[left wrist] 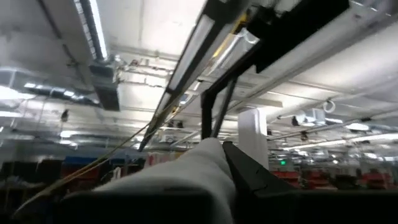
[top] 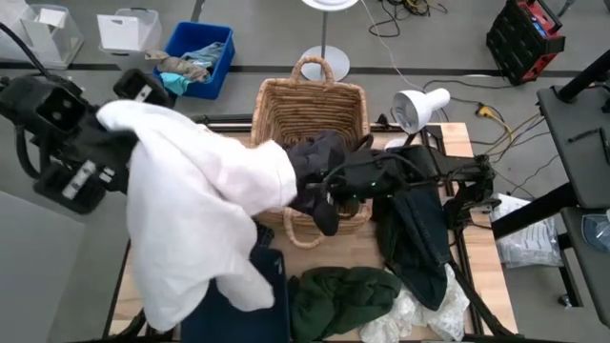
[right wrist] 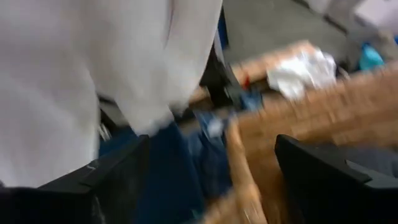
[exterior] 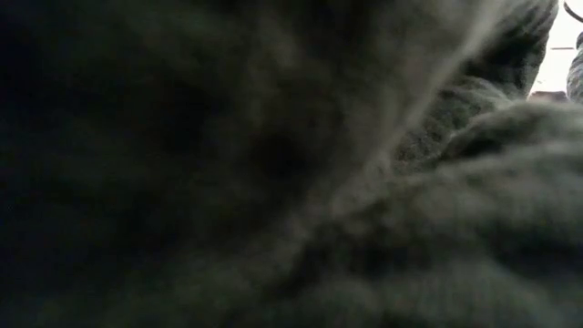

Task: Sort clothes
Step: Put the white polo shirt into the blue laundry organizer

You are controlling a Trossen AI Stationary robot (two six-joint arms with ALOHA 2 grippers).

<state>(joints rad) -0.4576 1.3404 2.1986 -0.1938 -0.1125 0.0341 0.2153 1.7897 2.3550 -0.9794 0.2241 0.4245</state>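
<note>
a big white garment (top: 191, 210) hangs lifted off the table, draped down from the left gripper (top: 119, 124), which is pinched shut on its upper edge at the left side of the table; the left wrist view shows that white cloth bunched between the dark fingers with only ceiling beyond. a charcoal garment (top: 319, 162) lies inside the wicker basket (top: 310, 114), and the right gripper (top: 329, 186) sits just over the front rim with its fingers spread wide and nothing between them, so that piece looks just dropped there. the sort seems barely under way to me: one dark piece in the basket, the white one in the air and not yet placed anywhere. left on the table are a dark green garment (top: 343, 295) near the front edge, a black garment (top: 415, 233) under the right arm, a crumpled white one (top: 419, 314) beside the green, and a dark blue piece (top: 238, 295) under the hanging white. the low view is blocked by grey knit.
</note>
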